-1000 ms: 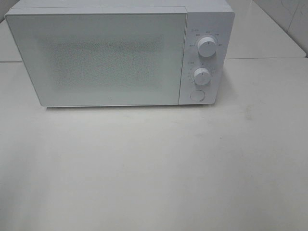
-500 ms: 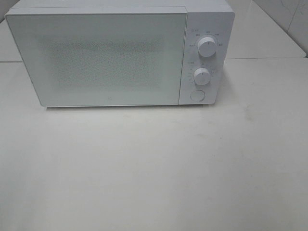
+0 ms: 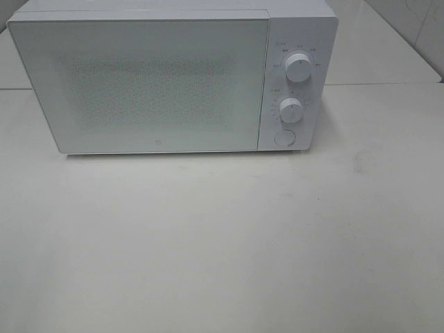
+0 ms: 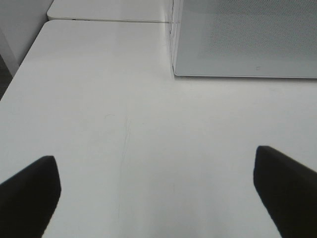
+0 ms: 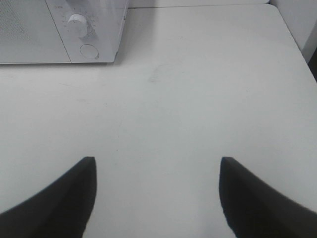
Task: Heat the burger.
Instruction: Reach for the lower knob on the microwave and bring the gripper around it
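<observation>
Jaws on both arms stand apart and hold nothing. The left jaws are spread wide, their dark fingers (image 4: 29,196) on either side of a bare stretch of white surface (image 4: 148,99). The right jaws are apart too, their fingers (image 5: 59,201) likewise over bare surface.

The burger shows in none of the views, so where it lies cannot be told. A white microwave (image 3: 159,10) stands toward the back of the surface in the high view, with its door (image 3: 146,87) shut flush against the body. The door's window is a pale speckled mesh, and nothing behind it can be made out. Right of the door is the control panel (image 3: 309,41), with an upper knob (image 3: 298,67), a lower knob (image 3: 291,109) under it, and a round button (image 3: 284,137) at the bottom.

The left wrist view takes in one lower corner of the door, well apart from the left fingers, and a faint thin scratch (image 4: 124,148) runs across the surface between them. The right wrist view takes in the lower knob and the button, also well apart from the right fingers, and a light grey smudge (image 5: 156,74) marks the surface off the microwave's right front corner.

A seam (image 3: 381,84) crosses the surface beside the microwave, and a tiled wall (image 3: 416,28) rises at the far right.
</observation>
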### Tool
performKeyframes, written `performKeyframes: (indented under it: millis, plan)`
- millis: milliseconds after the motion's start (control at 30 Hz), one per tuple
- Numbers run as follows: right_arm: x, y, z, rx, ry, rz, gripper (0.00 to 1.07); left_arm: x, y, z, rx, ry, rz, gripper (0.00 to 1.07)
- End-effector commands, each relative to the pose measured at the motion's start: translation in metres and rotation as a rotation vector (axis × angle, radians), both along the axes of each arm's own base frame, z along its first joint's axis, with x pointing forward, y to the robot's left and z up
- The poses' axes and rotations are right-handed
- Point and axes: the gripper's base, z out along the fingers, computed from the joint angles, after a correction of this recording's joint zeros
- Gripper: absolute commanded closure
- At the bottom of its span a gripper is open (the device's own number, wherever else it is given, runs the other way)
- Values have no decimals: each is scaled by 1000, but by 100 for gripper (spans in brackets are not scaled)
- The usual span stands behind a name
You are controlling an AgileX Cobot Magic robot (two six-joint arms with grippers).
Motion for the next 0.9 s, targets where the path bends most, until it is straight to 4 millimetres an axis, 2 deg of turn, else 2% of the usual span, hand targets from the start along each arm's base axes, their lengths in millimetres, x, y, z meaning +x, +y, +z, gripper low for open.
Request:
performKeyframes:
  millis: [33, 900]
  plan:
    - [-3, 0, 0, -1, -23, -4, 39, -3, -1, -1, -8, -27, -5, 9]
    - [-3, 0, 0, -1, -23, -4, 39, -3, -1, -1, -8, -27, -5, 9]
